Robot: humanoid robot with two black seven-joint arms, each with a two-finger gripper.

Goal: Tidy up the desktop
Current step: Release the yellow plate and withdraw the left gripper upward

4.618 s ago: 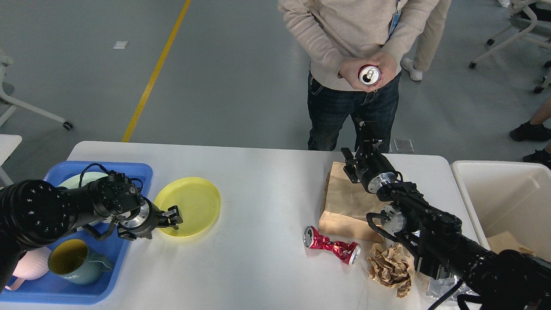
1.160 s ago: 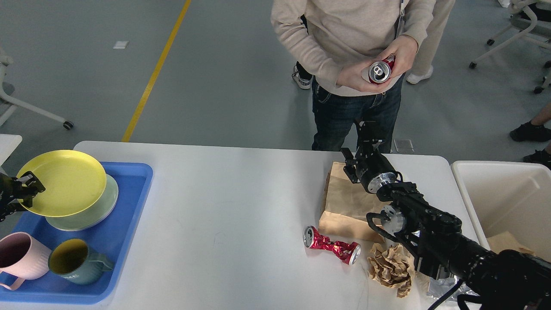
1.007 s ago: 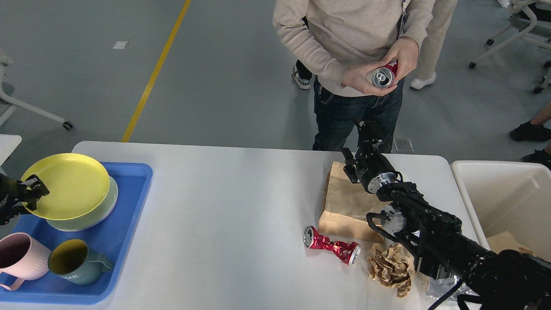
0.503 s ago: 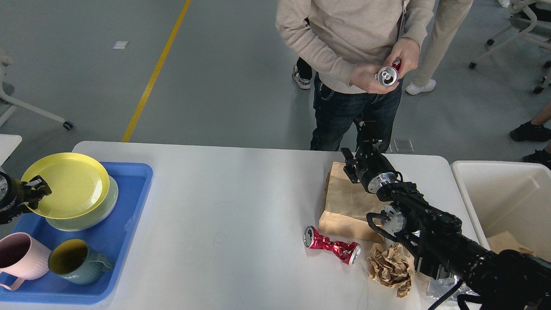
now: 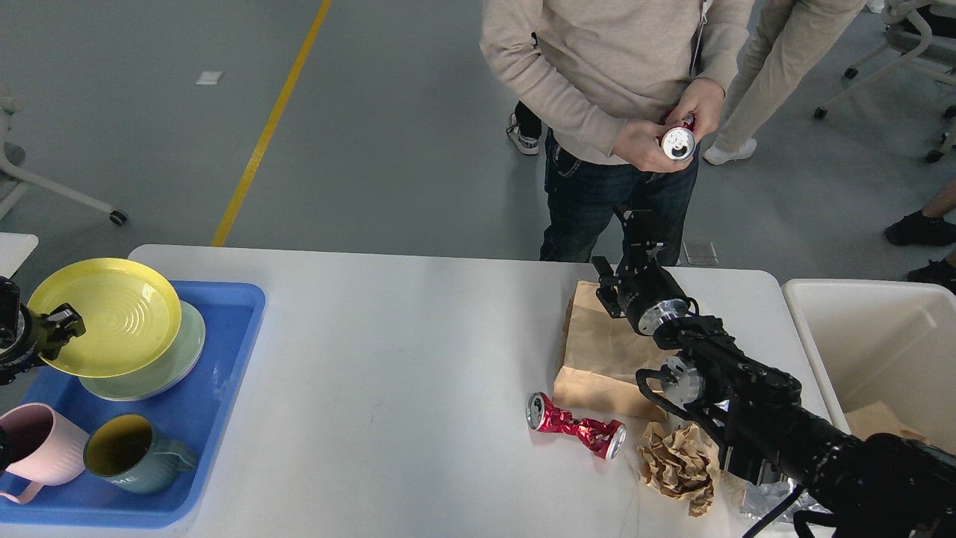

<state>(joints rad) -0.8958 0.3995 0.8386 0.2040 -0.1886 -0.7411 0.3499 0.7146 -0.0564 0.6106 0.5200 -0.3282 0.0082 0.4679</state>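
The white desktop (image 5: 418, 351) fills the middle of the view. My left gripper (image 5: 63, 325) is at the far left, shut on the near-left rim of a yellow plate (image 5: 104, 317). It holds the plate tilted just over a pale green plate (image 5: 179, 355) in the blue tray (image 5: 224, 373). My right gripper (image 5: 635, 224) reaches past the desktop's far edge, above a flat brown paper bag (image 5: 601, 351). It is dark against the person's jeans, so its fingers cannot be told apart. A crushed red can (image 5: 575, 430) and a crumpled brown paper ball (image 5: 676, 463) lie by my right arm.
A pink mug (image 5: 37, 444) and a teal mug (image 5: 131, 452) stand in the tray's near end. A cream bin (image 5: 874, 351) stands at the right with paper inside. A person (image 5: 597, 60) stands at the far edge holding a can (image 5: 678, 142). Crumpled foil (image 5: 769, 497) lies under my right arm.
My left gripper carried the yellow plate from the desktop to over the green plate in the tray; in the last second it shifted slightly left. The right arm has not moved. The person shifted the can.
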